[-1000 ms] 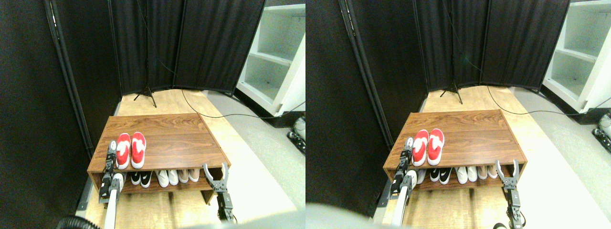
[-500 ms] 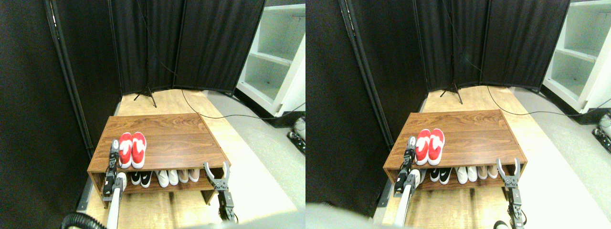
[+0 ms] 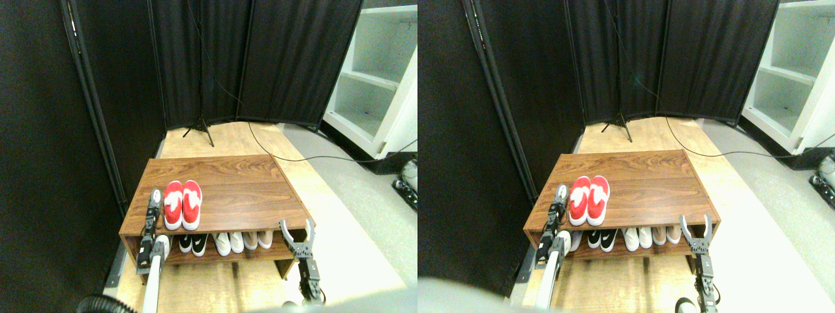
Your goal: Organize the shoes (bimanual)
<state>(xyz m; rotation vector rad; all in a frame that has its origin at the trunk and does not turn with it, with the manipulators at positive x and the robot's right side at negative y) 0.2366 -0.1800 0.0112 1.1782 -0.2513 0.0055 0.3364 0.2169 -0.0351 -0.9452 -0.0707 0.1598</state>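
Note:
The two red shoes, with white patches on top, lie side by side and touching on the left part of the wooden shoe rack's top (image 3: 241, 189). Their toes point away from me. The left shoe (image 3: 173, 205) is next to my left gripper (image 3: 154, 201), which stands just off its outer side above the rack's left front corner. The right shoe (image 3: 192, 203) lies against its partner. My right gripper (image 3: 298, 228) is open, fingers spread in a V, at the rack's front right corner, well apart from the shoes.
A row of black-and-white, white and beige shoes (image 3: 225, 242) fills the rack's lower shelf. Black folding screens (image 3: 261, 59) close off the back and left. A tripod foot (image 3: 202, 132) and a cable (image 3: 306, 158) lie on the floor behind; white shelving (image 3: 378, 78) stands at right.
The left red shoe has slid a little to the right, closing up against the other one. My left gripper moved right alongside it. The right gripper barely moved.

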